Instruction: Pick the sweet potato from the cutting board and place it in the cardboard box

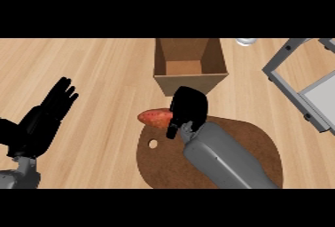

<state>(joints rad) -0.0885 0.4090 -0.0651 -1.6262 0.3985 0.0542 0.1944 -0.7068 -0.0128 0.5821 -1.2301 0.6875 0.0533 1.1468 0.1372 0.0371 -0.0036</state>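
The reddish-orange sweet potato [153, 118] shows at the upper left rim of the round brown cutting board [262, 146]. My right hand [189, 106] covers its right end, fingers curled over it and thumb hanging down beside it. The potato's right half is hidden behind the hand. The open cardboard box [189, 82] stands just beyond the hand, its front wall close to the fingertips. My left hand [42, 122] rests open at the left edge, fingers pointing up, away from everything.
A grey metal frame with a pale panel [304, 86] slants along the right side. A small pale object [245, 41] sits at the back, right of the box. The board has a small hole [153, 144] near its left rim.
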